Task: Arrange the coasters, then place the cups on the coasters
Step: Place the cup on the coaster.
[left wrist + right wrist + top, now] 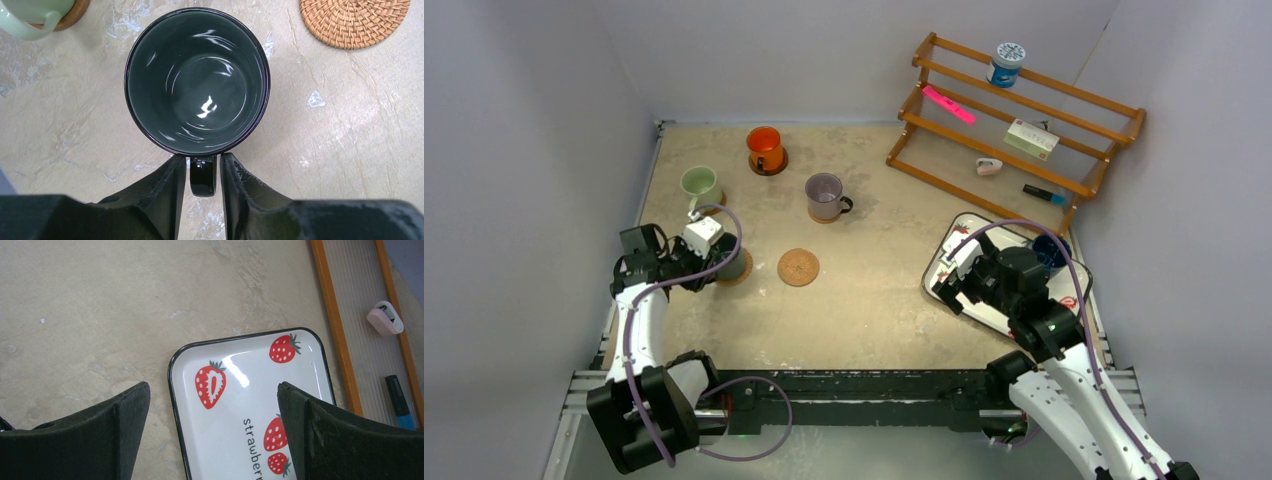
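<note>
Left tool (204,159), near the left edge of the tabletop (874,300), is slightly spread, its fingers flanking the handle of the dark grey-teal glazed mug (197,80). A thin strip of tabletop shows beside the handle, so the handle is not clamped. That mug stands upright on a round brown coaster (742,279), of which only an edge shows. Just to the mug's right lies a bare round woven coaster (798,267).

Toward the right edge, the right tool (212,387) hangs spread wide and empty over a corner of the white strawberry-print tray (250,400). A dark blue mug (1050,252) sits on that tray, mostly hidden behind the arm.

Farther back, the pale green mug (699,184) stands on a smooth brown disc (75,12) by the left edge. The translucent purple-grey mug (824,194) stands on a light brown coaster (825,218) mid-tabletop. The translucent orange mug (764,147) stands on a darker brown coaster (770,169) near the far edge.
</note>
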You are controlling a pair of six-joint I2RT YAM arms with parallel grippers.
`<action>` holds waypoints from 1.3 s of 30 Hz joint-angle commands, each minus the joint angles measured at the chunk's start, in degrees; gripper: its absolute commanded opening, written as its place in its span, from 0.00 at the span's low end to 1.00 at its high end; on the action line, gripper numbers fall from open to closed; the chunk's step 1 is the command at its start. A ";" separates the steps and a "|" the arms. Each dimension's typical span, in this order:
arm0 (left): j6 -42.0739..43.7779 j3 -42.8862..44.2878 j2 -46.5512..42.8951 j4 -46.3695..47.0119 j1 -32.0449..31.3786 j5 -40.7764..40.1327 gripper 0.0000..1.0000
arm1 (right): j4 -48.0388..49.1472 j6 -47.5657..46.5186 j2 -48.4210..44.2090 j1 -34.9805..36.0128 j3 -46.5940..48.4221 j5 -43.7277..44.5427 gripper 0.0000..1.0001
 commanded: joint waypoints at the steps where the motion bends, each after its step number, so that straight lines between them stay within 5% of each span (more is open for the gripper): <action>1: 0.96 0.88 -1.22 -0.40 0.37 1.54 0.36 | -0.04 -0.38 -0.50 -0.09 -0.62 -1.63 0.99; 5: 0.98 0.93 -1.53 -0.69 0.38 1.31 0.48 | -0.03 -0.38 -0.51 -0.12 -0.58 -1.64 0.99; 10: 0.38 1.18 -3.69 -1.02 0.44 0.31 0.78 | -0.06 -0.38 -0.51 -0.11 -0.58 -1.55 0.99; 12: -0.36 1.42 -5.04 -0.89 0.45 -0.44 0.83 | -0.04 -0.37 -0.50 -0.12 -0.58 -1.55 0.99; 25: -3.06 6.06 -9.82 -3.64 0.45 -0.92 0.91 | -0.06 -0.38 -0.55 -0.13 -0.62 -1.55 0.99; 27: -2.85 6.63 -9.97 -4.59 0.45 0.04 1.00 | -0.02 -0.41 -0.50 -0.07 -0.59 -1.50 0.99; 39: -1.99 8.68 -11.95 -8.49 0.45 4.66 1.00 | 0.03 -0.37 -0.44 -0.10 -0.57 -1.49 0.99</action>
